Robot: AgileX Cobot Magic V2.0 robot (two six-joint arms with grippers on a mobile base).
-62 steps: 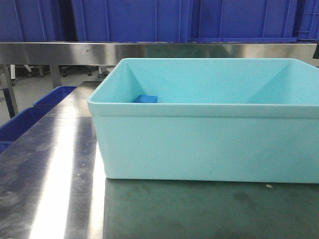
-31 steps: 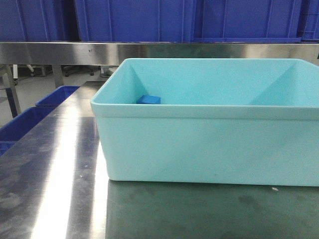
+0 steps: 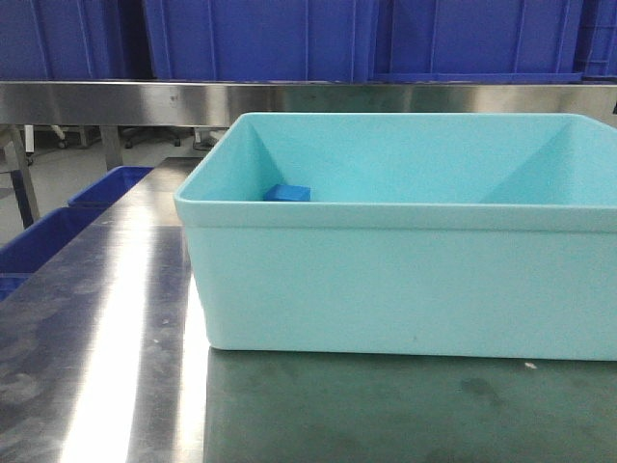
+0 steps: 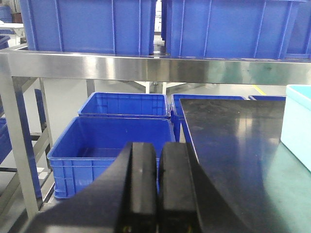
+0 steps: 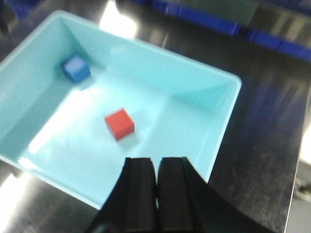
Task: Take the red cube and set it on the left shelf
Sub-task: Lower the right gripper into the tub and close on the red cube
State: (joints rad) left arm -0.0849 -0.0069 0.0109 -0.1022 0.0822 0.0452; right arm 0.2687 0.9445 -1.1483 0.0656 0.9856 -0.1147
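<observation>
Since the red cube (image 5: 119,123) lies flat on the floor of the teal tub (image 3: 386,280), near the tub's middle and well apart from its walls, I judge that a straight drop from above is the way in. The right gripper (image 5: 156,170) hangs above the tub's near rim with its two black fingers pressed together and nothing between them, so I would have to spread them before going down. A blue cube (image 5: 75,68) sits in a far corner of the tub, well clear of the red one, and I read it as a distractor that should not get in the way of the grasp. From the front camera only that blue cube's top shows over the tub's front wall; the red cube is hidden behind that wall, so I lean on the right wrist view for aiming, though it is a little blurred.

The left gripper (image 4: 158,150) is also closed on nothing and hangs off the tub's left side, looking out past the tabletop (image 3: 96,318) edge. The left shelf (image 4: 146,68) runs beyond the tub, its brushed steel rail carrying big blue crates (image 4: 87,24). Nothing is picked yet; the whole carry is ahead
</observation>
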